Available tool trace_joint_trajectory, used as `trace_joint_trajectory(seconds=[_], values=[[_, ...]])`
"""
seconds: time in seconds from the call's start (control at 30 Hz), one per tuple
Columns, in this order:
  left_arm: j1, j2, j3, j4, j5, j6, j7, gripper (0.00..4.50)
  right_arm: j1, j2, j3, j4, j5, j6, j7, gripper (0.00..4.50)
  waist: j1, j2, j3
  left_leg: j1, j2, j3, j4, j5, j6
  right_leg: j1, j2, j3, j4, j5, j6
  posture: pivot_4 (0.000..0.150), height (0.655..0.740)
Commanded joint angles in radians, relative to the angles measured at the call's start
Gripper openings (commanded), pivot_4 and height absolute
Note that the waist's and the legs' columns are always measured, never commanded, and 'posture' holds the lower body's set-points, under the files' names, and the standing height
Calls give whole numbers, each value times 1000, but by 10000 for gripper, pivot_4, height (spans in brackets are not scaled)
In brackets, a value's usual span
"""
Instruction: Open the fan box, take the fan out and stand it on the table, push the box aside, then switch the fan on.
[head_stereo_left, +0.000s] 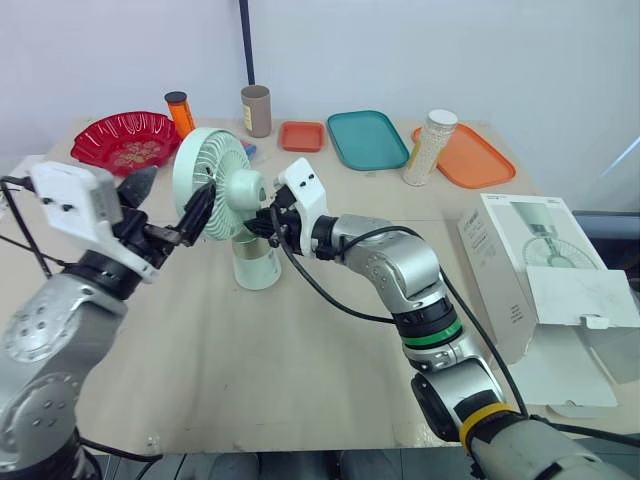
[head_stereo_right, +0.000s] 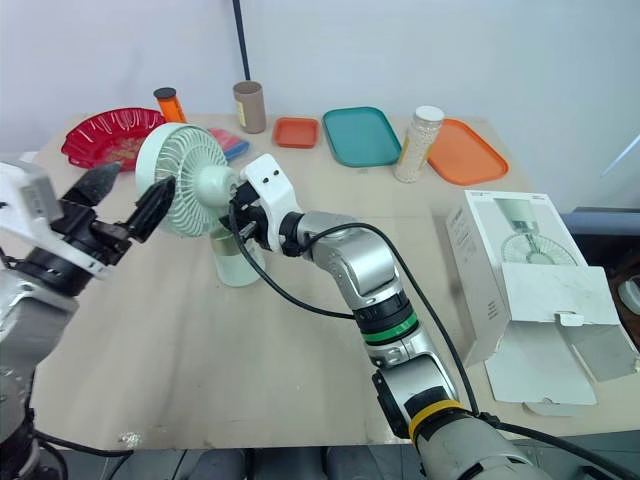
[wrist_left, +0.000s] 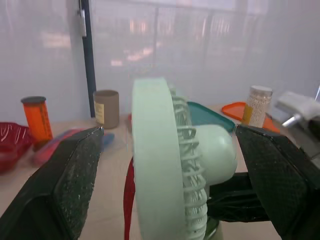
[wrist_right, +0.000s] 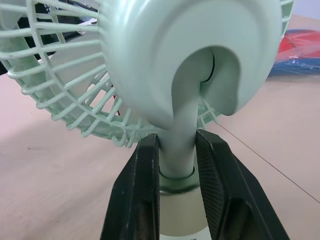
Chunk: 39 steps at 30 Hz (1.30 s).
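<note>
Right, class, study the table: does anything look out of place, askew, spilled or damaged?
Only the fan box: it lies flat near the table's right edge with its end flap hanging open. The fan stands upright, its neck in the right pincer. Nothing looks spilled or broken.

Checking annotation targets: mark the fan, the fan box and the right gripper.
fan (head_stereo_left: 208, 168), left eye view, on its grille.
fan box (head_stereo_left: 545, 245), left eye view, printed top face.
right gripper (wrist_right: 176, 150), right wrist view, between fingertips clamping the fan's neck.
</note>
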Motion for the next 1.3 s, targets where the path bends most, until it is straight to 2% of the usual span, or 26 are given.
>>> trace_joint_trajectory(seconds=[0.03, 0.1, 0.2, 0.43, 0.57, 0.77, 0.93, 1.3], values=[[37, 77, 96, -63, -118, -12, -18, 44529, -7, 3, -16, -44, 11, -23, 7, 9180, 0, 0, 0, 0, 0, 0, 0, 0, 0, 0, 0, 0, 0, 0, 0, 1500, 7400], [97, 116, 143, -74, -136, -18, -38, 44529, -8, 2, -17, -41, 10, -30, 8, 9180, -1, 0, 0, 0, 0, 0, 0, 0, 0, 0, 0, 0, 0, 0, 0, 1500, 7400], [197, 151, 210, -60, -90, -42, -82, 44529, -8, -2, -18, -40, 7, -43, 11, 9180, -2, 1, 1, 1, 0, 0, -1, 0, 0, 0, 0, 0, 0, 0, -1, 1500, 7400], [283, 182, 257, 99, 132, -168, -178, 44529, 7, -14, -19, -59, 9, -62, 24, 9180, 0, 1, 1, 0, 0, 0, -2, 1, -2, 0, 0, 0, -1, 0, -1, 1500, 7400], [304, 188, 196, 205, 247, -278, -295, 44529, 26, -30, -16, -94, 14, -93, 48, 9180, -1, 1, 1, 0, 0, 0, -5, 2, -3, -2, 0, 0, -1, 0, -1, 1500, 7400], [314, 155, 117, 283, 330, -373, -396, 44529, 26, -37, -52, -133, 50, -81, 58, 9180, -1, 1, 1, 0, 0, 0, -7, 3, -5, -3, 0, 0, -1, 0, -2, 1500, 7400], [283, 127, 41, 311, 377, -407, -416, 44529, 53, -57, -68, -187, 84, -79, 79, 9180, -1, 1, 1, 0, 1, 1, -7, 3, -5, -4, 0, 0, -1, 0, -2, 1500, 7400], [247, 115, 7, 291, 383, -385, -418, 44529, 121, -86, -76, -280, 128, -15, 57, 9180, -2, 1, 1, 0, 1, 1, -7, 3, -5, -4, 0, 0, 0, 0, -2, 1500, 7400]])
